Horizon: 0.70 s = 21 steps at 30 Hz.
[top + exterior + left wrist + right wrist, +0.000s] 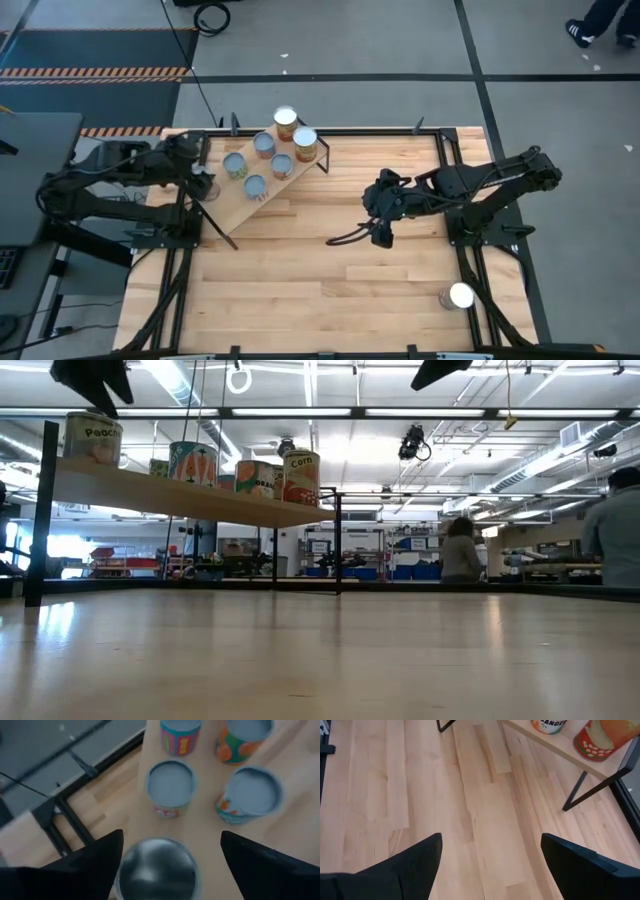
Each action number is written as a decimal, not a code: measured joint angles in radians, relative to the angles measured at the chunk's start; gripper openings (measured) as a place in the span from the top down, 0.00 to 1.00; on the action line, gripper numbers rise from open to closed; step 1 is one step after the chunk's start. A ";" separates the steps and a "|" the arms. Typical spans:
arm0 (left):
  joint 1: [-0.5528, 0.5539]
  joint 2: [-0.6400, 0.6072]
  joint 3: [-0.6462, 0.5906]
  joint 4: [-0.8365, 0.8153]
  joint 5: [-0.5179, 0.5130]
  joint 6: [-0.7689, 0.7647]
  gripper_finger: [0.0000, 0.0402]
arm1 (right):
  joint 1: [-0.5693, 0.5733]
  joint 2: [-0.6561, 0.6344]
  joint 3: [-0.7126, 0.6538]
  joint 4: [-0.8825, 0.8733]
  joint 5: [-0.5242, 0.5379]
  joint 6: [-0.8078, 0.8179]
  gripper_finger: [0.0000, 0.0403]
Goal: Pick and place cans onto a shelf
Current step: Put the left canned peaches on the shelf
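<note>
A light-wood shelf (262,182) on thin black bracket legs stands at the far left of the table (320,290), angled across its corner. Six cans sit on it, shiny round lids up, and the left end effector (205,185) hovers at the shelf's near-left end with its fingers spread wide around a seventh can (156,868), not visibly gripping it. In the left wrist view that can's lid is dark and mirror-bright, with two dull silver-topped cans just beyond it. One more can (459,296) stands alone near the table's right front edge, well apart from the shelf. The right end effector (380,232) hangs over the table's middle, fingers spread and holding nothing, with bare planked wood below it. The cans look rigid and smooth: metal cylinders with glossy paper labels in orange, red and green. They would probably feel fairly heavy for their size if full, and slippery on the sides, so the safest hold seems to be across the middle of the body, fingers square to the curved wall, keeping the can upright.
</note>
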 joint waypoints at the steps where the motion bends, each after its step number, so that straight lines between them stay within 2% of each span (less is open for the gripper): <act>1: 0.000 -0.001 0.018 -0.016 0.019 -0.018 0.16 | -0.001 0.000 0.000 0.000 0.000 0.000 0.14; 4: 0.000 -0.003 0.056 -0.094 0.080 -0.101 0.23 | -0.008 0.000 0.000 0.000 0.000 0.000 0.14; 6: 0.000 -0.005 0.060 -0.130 0.105 -0.154 0.33 | -0.008 0.000 0.000 0.000 0.001 0.001 0.14; 9: 0.000 -0.008 0.032 -0.124 0.134 -0.186 0.53 | -0.007 0.000 0.000 0.000 0.000 0.003 0.14; 14: 0.000 0.016 -0.008 -0.124 0.063 -0.225 0.91 | -0.007 0.000 0.000 0.000 0.001 0.009 0.14; 15: 0.000 0.021 -0.010 -0.123 0.052 -0.231 0.95 | -0.007 0.000 0.000 0.000 0.001 0.010 0.14; 21: 0.000 0.033 -0.045 -0.123 0.057 -0.245 0.97 | -0.007 0.000 0.000 0.000 0.001 0.034 0.14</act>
